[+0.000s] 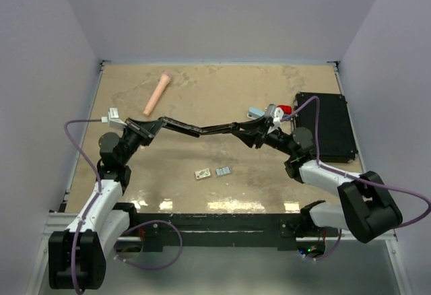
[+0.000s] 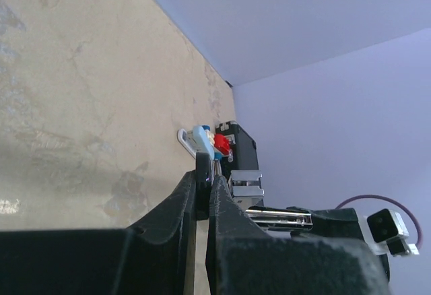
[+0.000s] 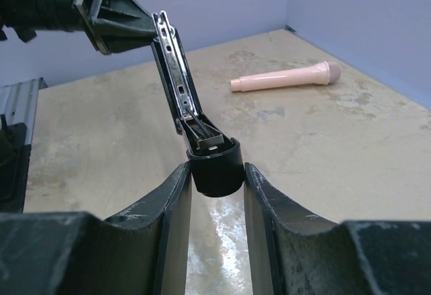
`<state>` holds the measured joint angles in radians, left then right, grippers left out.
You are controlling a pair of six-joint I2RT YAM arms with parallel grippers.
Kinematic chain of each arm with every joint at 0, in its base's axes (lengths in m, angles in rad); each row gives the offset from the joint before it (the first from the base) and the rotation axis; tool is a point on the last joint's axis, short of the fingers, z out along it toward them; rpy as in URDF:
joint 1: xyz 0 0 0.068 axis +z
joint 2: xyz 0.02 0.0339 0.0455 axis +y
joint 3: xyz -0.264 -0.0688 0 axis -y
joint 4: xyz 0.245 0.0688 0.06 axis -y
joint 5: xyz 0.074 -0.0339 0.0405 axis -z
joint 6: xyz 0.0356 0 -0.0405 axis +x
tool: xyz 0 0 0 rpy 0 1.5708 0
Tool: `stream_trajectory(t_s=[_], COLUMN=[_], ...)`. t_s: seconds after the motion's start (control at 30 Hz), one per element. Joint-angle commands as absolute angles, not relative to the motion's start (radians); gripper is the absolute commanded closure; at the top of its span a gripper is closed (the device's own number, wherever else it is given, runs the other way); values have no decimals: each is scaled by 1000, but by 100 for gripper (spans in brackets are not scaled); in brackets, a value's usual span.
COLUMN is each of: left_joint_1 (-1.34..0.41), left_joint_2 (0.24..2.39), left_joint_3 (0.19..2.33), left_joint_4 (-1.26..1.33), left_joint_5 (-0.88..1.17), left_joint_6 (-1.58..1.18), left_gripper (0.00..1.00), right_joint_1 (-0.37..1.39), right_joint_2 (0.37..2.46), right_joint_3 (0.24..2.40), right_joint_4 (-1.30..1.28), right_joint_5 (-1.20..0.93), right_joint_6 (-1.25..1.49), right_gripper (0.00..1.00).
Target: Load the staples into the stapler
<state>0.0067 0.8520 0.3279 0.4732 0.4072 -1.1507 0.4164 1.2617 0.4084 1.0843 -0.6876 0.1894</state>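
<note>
A black stapler [image 1: 200,130] hangs opened out above the table, held between both arms. My left gripper [image 1: 157,125] is shut on its thin black arm [image 2: 202,184]. My right gripper [image 1: 248,132] is shut on the rounded black end [image 3: 214,167] of the other arm, whose shiny metal magazine [image 3: 176,79] faces the right wrist camera. The magazine also shows in the left wrist view [image 2: 279,218]. The staples lie on the table below: a tiny white box with reddish print [image 1: 202,173] and a tiny grey-blue block [image 1: 223,170] beside it. Neither gripper touches them.
A pink cylinder [image 1: 157,93] lies at the back left and also shows in the right wrist view [image 3: 286,77]. A black case [image 1: 325,125] sits at the right edge. A small blue, white and red stapler [image 1: 268,112] lies beside the case, also in the left wrist view [image 2: 207,140].
</note>
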Motion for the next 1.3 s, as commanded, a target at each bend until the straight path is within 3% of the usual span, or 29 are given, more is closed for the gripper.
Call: stream_trajectory(t_s=[0.0, 0.13, 0.33, 0.6, 0.97, 1.13, 1.23, 1.27], left_joint_1=[43, 52, 58, 64, 69, 71, 67, 66], left_joint_2=[905, 980, 1048, 887, 899, 904, 900, 897], left_joint_3=[194, 60, 18, 196, 276, 337, 394, 403], left_joint_4=[672, 915, 1040, 735, 859, 807, 681, 655], left_joint_5=[347, 359, 367, 316, 416, 422, 416, 407], left_joint_6=[-1276, -1388, -1387, -1191, -1331, -1255, -1130, -1103], left_gripper=[100, 100, 100, 100, 100, 100, 100, 100], right_joint_1=[373, 373, 371, 373, 379, 388, 388, 387], right_joint_2=[1261, 1343, 1498, 1679, 1844, 1844, 1815, 1792], right_joint_3=[425, 430, 423, 416, 437, 445, 440, 440], right_joint_4=[1295, 1293, 1400, 1534, 1666, 1655, 1631, 1622], right_joint_5=[-655, -650, -706, -729, -756, -765, -767, -767], right_joint_6=[270, 271, 304, 367, 406, 405, 402, 402], right_gripper=[100, 100, 100, 100, 100, 100, 90, 83])
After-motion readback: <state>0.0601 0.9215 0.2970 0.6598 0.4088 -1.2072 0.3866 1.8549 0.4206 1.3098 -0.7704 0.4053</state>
